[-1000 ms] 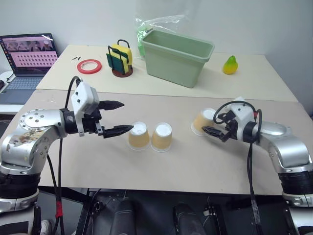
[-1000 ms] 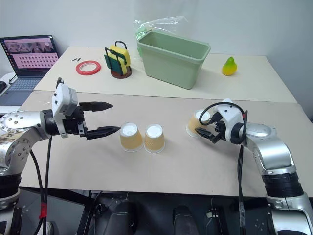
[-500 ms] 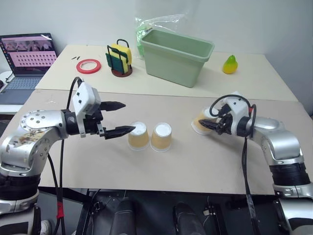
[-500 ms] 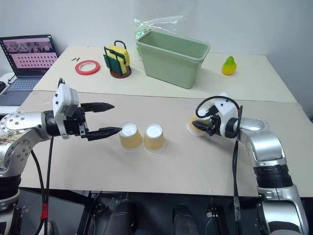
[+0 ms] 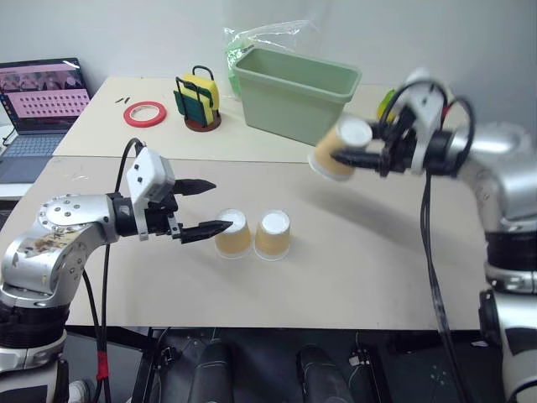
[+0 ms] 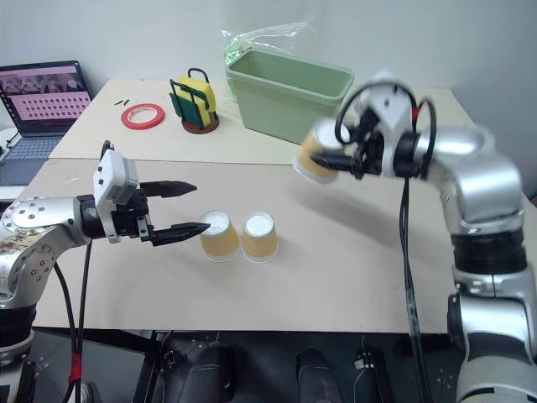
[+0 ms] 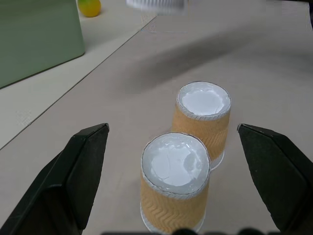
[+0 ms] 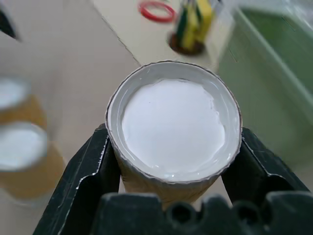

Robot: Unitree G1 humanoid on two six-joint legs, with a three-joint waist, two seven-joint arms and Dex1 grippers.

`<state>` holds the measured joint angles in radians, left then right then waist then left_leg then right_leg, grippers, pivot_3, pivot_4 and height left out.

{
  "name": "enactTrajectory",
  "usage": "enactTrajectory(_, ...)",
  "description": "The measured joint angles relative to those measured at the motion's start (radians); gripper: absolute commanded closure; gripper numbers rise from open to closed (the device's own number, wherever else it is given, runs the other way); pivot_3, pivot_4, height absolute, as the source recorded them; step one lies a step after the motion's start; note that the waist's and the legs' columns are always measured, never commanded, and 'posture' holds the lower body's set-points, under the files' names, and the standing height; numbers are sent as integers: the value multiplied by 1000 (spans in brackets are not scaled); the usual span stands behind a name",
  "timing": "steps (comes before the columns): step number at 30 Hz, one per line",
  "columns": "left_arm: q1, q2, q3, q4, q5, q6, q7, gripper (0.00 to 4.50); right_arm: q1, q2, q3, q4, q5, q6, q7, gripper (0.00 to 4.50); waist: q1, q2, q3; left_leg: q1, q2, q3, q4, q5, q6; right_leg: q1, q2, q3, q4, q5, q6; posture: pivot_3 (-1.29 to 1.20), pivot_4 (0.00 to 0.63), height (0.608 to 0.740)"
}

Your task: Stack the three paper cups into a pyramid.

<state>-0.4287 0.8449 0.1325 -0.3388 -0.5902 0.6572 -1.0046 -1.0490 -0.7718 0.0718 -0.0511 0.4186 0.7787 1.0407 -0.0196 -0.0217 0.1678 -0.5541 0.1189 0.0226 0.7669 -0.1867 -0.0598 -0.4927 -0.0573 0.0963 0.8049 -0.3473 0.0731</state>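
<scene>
Two cups point(image 5: 252, 235) are standing upside down, side by side, on the desk point(image 5: 352, 269); the left tool point(image 5: 205, 207) is hovering beside them, fingers spread wide; the right tool point(image 5: 357, 157) is gripping the third cup point(image 5: 338, 147), tilted in the air near the green tub point(image 5: 294, 84).

Two pale tables against a white wall
The far table point(image 5: 470, 143) meets the wall point(image 5: 117, 34); the near table point(image 5: 352, 285) stands just before it

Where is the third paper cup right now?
The third cup is up in the air, clamped in the right hand, above the table in front of the green tub.
</scene>
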Motion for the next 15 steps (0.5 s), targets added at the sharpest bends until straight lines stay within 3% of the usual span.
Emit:
enactTrajectory(5, 35, 13, 15, 1, -1, 1, 7, 0, -176, 61, 122, -4, 67, 84, 157, 1919, 2, 0, 0, 0, 0, 0, 1, 0, 0, 0, 0, 0, 0, 0, 0, 0, 150, 656)
enactTrajectory(15, 146, 44, 108, -68, -47, 48, 39, 0, -169, 155, 276, 5, 22, 46, 220, 1919, 8, 0, 0, 0, 0, 0, 1, 0, 0, 0, 0, -1, 0, 0, 0, 0, 150, 656)
